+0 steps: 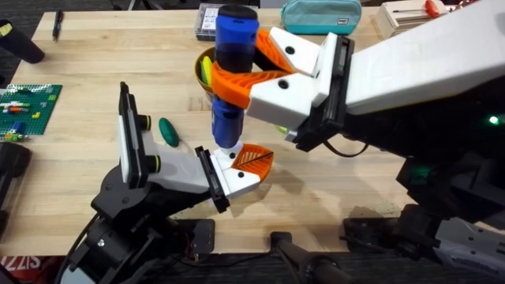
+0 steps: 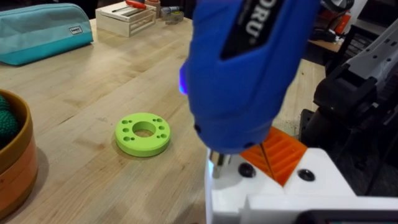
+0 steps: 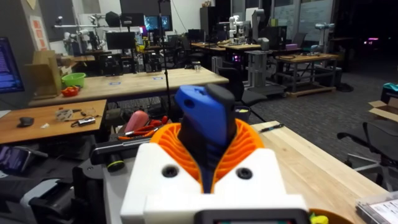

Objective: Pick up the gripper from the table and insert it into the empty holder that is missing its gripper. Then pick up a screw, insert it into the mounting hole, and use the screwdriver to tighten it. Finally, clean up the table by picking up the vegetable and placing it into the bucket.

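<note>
Right gripper (image 1: 256, 67): white fingers with orange ribbed pads, clamped around the screwdriver (image 1: 233, 71) at mid-body. In the right wrist view the pads (image 3: 245, 146) wrap the blue body (image 3: 205, 127) from both sides.

Screwdriver: blue cylinder, held upright, tip down. Its pale tip sits on the holder (image 1: 237, 180), beside the orange gripper (image 1: 254, 158). In the left wrist view the blue body (image 2: 249, 68) stands over the white block (image 2: 280, 193), and a thin bit reaches down to the left edge of the white block.

Holder: white angular block with a black back plate, at the end of the small black-and-white arm near the table's front edge, centre.

Gripper: orange wedge, hatched face up, seated on the holder's far end, touching it.

Left gripper: holding nothing.

Vegetable (image 1: 168, 131): dark-green oval, lying on the table (image 1: 95, 87), left of the screwdriver and just beyond the small arm.

Bucket (image 1: 204, 69): ochre cup, behind the screwdriver and partly hidden by it; green items inside. Its brown rim (image 2: 25, 149) appears in the left wrist view.

Other: lime-green disc (image 2: 143, 133) with holes, flat on the table; teal pouch (image 1: 319, 14) at the far edge.
</note>
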